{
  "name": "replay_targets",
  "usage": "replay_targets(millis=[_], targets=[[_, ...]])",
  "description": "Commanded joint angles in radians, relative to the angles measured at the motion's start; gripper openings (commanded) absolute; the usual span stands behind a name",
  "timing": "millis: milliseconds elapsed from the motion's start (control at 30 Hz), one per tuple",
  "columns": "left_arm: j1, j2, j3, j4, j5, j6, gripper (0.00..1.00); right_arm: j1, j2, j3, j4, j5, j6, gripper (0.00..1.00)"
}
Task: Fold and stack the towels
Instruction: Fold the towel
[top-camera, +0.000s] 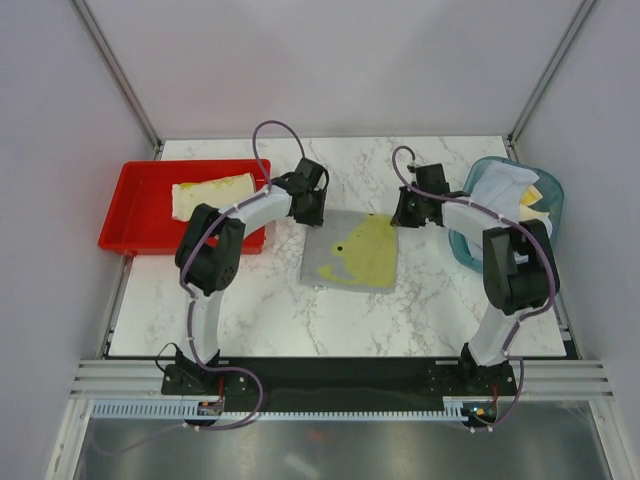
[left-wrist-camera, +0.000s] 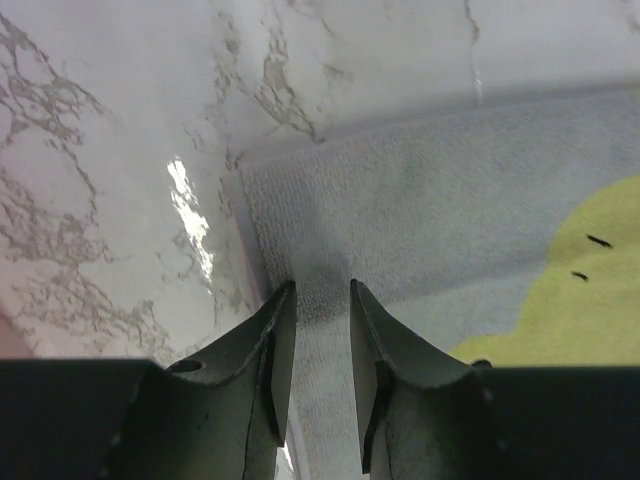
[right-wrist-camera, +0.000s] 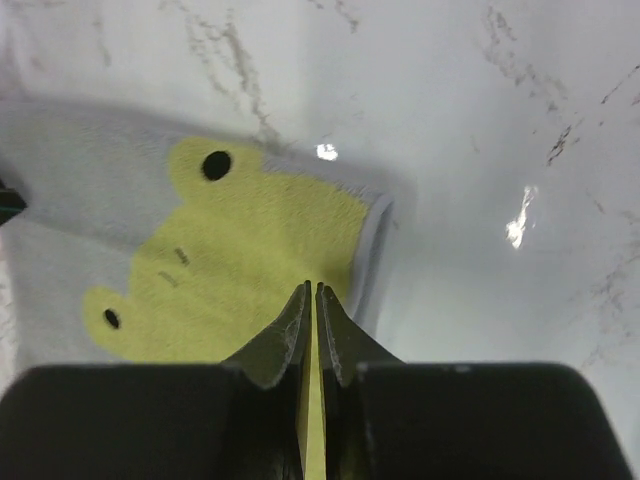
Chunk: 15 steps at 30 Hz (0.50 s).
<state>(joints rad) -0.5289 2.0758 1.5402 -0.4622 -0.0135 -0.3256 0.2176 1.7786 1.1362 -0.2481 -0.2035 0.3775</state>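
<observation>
Left gripper (left-wrist-camera: 320, 288) has its fingers slightly apart over the far-left corner of the grey towel (top-camera: 335, 245), which lies flat in the middle. Right gripper (right-wrist-camera: 312, 287) is squeezed together at the far-right corner, can't tell if it's actually grabbing cloth.

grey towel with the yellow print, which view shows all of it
Top external: the whole grey towel shows, flat. Left wrist shows only one grey corner; right wrist mostly the yellow print.

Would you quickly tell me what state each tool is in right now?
Left tool: open, fingers apart at the grey towel's edge.
Right tool: closed above the same towel, over its yellow patch.
</observation>
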Motion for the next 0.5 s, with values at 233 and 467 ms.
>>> replay_targets(millis=[233,467], targets=[[0.047,0.125,0.143,0.013,-0.026,0.040,0.35,-0.021,0.153,0.070,0.056,0.064,-0.075,0.13],[0.047,0.067,0.152,0.008,0.013,0.057,0.45,-0.023,0.121,0.100,0.021,0.049,-0.130,0.20]])
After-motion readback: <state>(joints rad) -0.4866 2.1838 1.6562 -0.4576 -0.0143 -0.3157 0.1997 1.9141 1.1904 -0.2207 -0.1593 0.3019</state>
